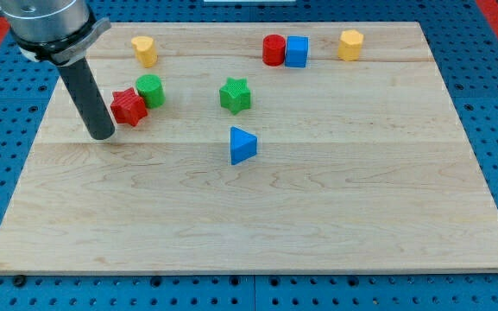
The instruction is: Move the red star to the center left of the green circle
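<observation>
While my tip (102,135) is resting on the desk (257,225) near its left edge, the red star (129,107) is lying just to the view's right of it and a little toward the far edge, close beside the rod but, as far as I can tell, not quite touching. My tool is only a plain dark rod, so it is neither opening nor closing and is holding nothing; all it can do is push. The star is sitting toward the far left corner, pressed against the lower left side of the green circle (151,90), so it is looking nearly placed already. I am judging that any remaining nudge needs to carry the star slightly toward the far edge, level with the circle's middle, without shoving the circle away. My arm is coming down from the far left corner, the rod pointing straight down as it descends.
</observation>
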Tool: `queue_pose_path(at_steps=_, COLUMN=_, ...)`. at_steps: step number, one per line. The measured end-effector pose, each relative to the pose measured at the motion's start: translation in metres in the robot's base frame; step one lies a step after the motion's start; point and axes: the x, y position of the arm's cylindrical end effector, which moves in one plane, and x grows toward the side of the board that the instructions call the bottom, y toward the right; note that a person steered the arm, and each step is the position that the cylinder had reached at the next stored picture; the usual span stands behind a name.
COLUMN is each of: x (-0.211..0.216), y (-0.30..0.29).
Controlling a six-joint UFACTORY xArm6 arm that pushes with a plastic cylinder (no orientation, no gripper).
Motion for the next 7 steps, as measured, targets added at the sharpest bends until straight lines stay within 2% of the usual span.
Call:
queue_pose_path(at_steps=3, x=-0.004, y=0.066)
queue_pose_path(at_steps=4, x=-0.031, y=0.066)
queue_pose_path(at_steps=7, x=-0.046, y=0.004)
